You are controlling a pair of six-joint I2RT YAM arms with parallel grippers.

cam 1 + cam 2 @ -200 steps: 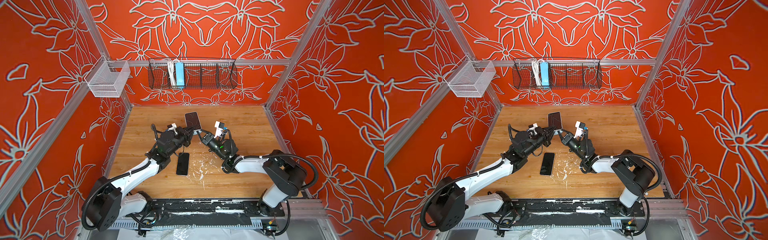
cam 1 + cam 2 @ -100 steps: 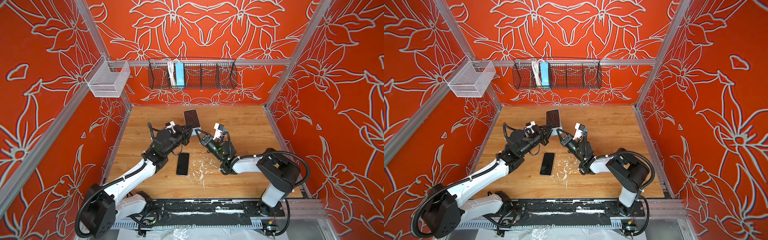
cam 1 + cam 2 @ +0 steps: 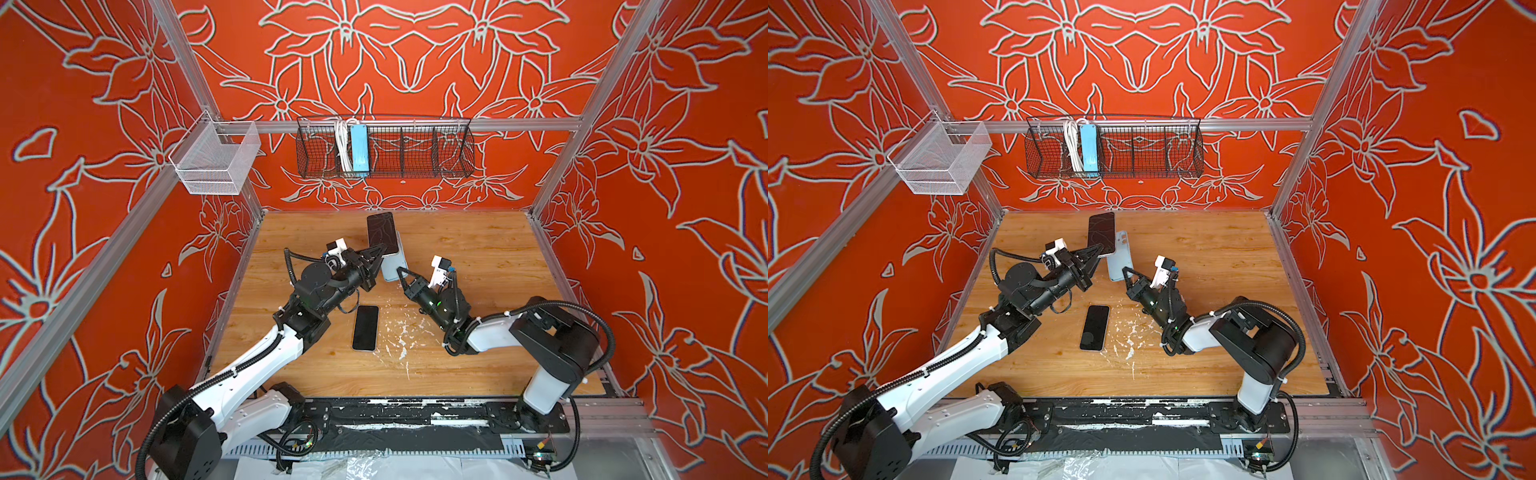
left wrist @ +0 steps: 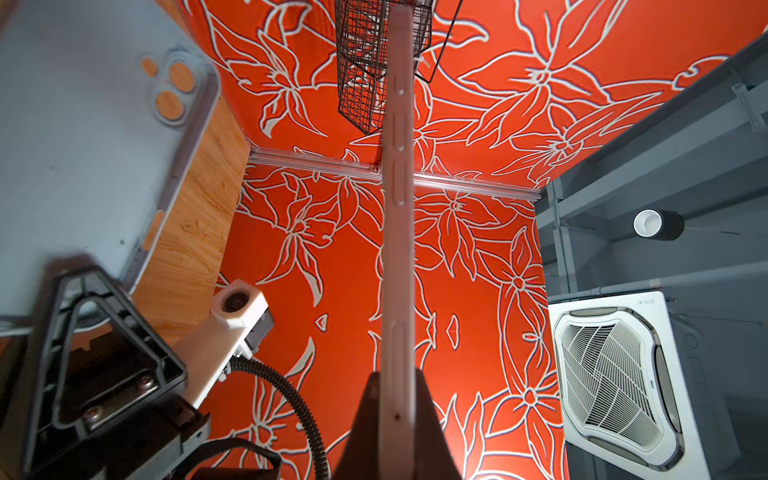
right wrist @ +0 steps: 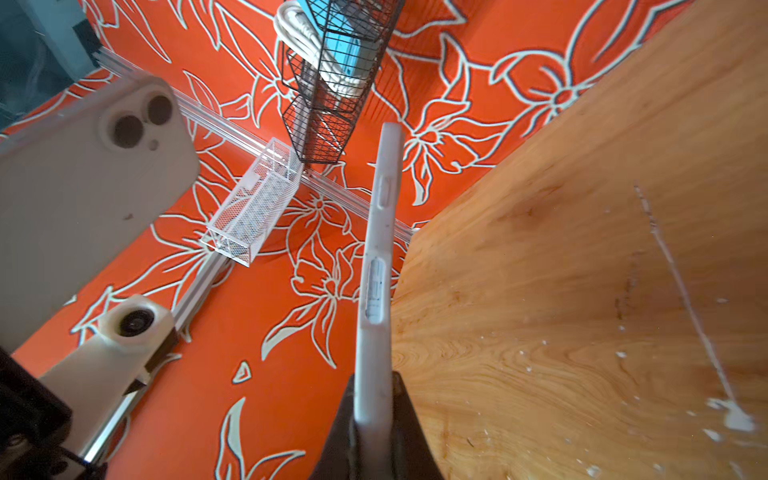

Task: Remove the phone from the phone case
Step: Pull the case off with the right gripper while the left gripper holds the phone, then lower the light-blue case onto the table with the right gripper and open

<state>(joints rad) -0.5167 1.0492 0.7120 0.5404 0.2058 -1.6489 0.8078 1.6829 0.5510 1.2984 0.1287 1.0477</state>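
Observation:
My left gripper [image 3: 379, 252] is shut on the lower edge of the phone [image 3: 382, 232], which is raised above the table with its dark screen up. In the left wrist view the phone [image 4: 398, 199] runs edge-on out of the shut left gripper [image 4: 397, 384]. The light blue phone case [image 3: 394, 266] hangs just right of and below the phone, apart from it, with my right gripper [image 3: 401, 272] shut on its lower end. In the right wrist view the case [image 5: 379, 266] stands edge-on in the right gripper [image 5: 374, 388], and the phone's pale back [image 5: 83, 195] is beside it.
A second dark phone [image 3: 365, 327] lies flat on the wooden table [image 3: 478, 249] between the arms, with white flecks beside it. A black wire basket [image 3: 384, 147] hangs on the back rail and a white mesh basket [image 3: 216, 160] on the left side rail.
The phone in my left gripper has drifted slightly back, and the blue case now shows separate beside it. The right arm's elbow has shifted.

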